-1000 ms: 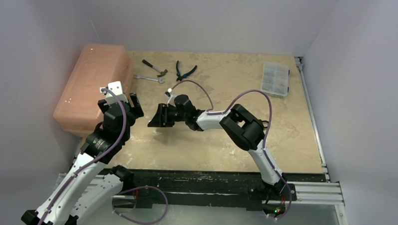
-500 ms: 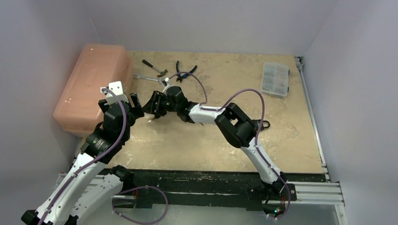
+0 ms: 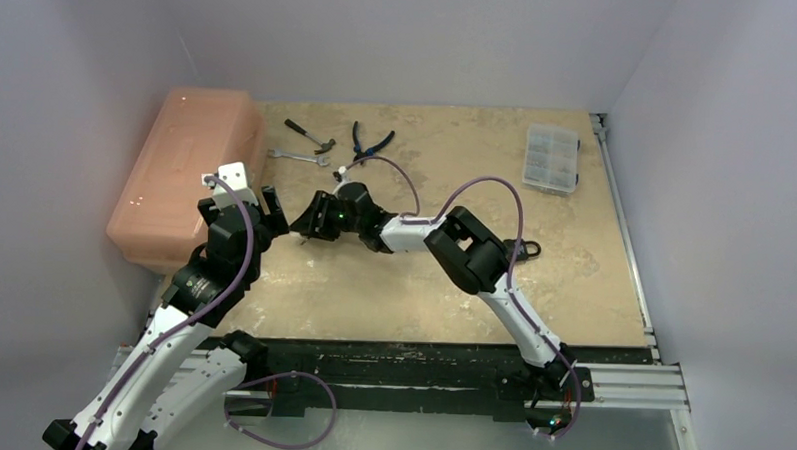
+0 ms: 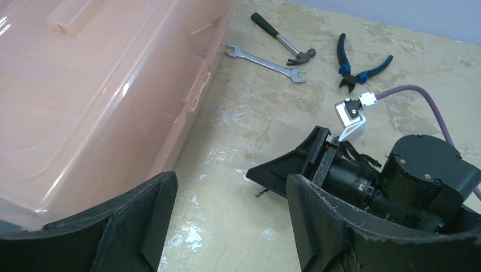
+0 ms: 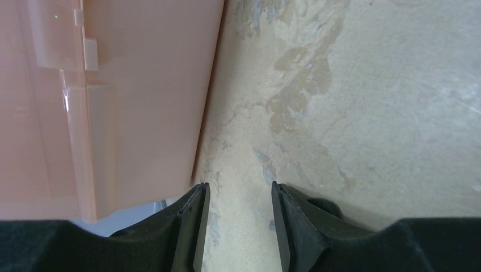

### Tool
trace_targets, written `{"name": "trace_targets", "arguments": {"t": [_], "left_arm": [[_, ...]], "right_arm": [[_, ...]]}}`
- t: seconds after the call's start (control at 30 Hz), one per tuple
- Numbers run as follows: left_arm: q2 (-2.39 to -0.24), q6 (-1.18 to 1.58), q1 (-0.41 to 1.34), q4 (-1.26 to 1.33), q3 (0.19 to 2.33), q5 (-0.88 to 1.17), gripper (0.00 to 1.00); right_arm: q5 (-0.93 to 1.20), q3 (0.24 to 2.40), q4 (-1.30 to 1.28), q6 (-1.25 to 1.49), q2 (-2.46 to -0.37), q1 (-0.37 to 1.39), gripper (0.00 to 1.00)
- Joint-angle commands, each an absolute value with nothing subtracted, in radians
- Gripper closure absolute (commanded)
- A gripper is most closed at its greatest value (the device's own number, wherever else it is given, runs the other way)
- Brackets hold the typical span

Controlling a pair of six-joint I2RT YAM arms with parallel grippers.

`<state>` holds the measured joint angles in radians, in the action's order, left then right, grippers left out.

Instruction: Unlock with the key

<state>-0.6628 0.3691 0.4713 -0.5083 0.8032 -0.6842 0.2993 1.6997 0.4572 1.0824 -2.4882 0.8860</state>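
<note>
Lining mottled beige tabletop: pale lavender walls.

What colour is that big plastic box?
The box is salmon pink, clearest in left wrist view.

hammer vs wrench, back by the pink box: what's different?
The hammer has a black handle and a metal claw head. The wrench is bare silver metal throughout, with a head at each end. The wrench lies nearer the pink box, one end almost at its wall; the hammer lies just behind the wrench, farther back. Shared: both lie flat on the table, roughly parallel, with neither arm touching them.
</note>
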Motion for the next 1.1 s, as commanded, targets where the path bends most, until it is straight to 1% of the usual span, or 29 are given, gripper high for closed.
{"name": "trace_targets", "arguments": {"t": [0.0,0.2,0.4,0.57,0.7,0.77,0.8,0.83,0.9,1.0,1.07], "left_arm": [[-0.661,0.341,0.465,-0.460,0.799,-0.678,0.25],[-0.664,0.341,0.465,-0.460,0.799,-0.678,0.25],[-0.666,0.341,0.465,-0.463,0.800,-0.681,0.25],[-0.664,0.341,0.465,-0.463,0.802,-0.683,0.25],[-0.666,0.339,0.465,-0.463,0.801,-0.686,0.25],[-0.666,0.339,0.465,-0.462,0.802,-0.687,0.25],[-0.666,0.339,0.465,-0.462,0.802,-0.688,0.25],[-0.666,0.339,0.465,-0.463,0.802,-0.689,0.26],[-0.664,0.339,0.465,-0.465,0.803,-0.692,0.26],[-0.660,0.339,0.465,-0.463,0.801,-0.694,0.26],[-0.656,0.340,0.465,-0.464,0.802,-0.697,0.26]], "right_arm": [[0.280,1.591,0.435,1.071,-2.438,0.871,0.48],[0.272,1.384,0.507,1.062,-2.326,0.853,0.49],[0.251,1.133,0.584,1.043,-2.154,0.835,0.50],[0.225,1.038,0.542,0.953,-2.023,0.834,0.50],[0.179,1.125,0.385,0.751,-1.973,0.864,0.47],[0.099,1.218,0.268,0.622,-1.977,0.897,0.40],[0.051,1.269,0.215,0.562,-1.989,0.917,0.35],[0.013,1.319,0.166,0.507,-2.003,0.932,0.32],[-0.057,1.409,0.103,0.428,-2.047,0.956,0.25],[-0.128,1.542,0.034,0.348,-2.127,0.971,0.18],[-0.161,1.615,0.003,0.307,-2.181,0.979,0.17]]}}
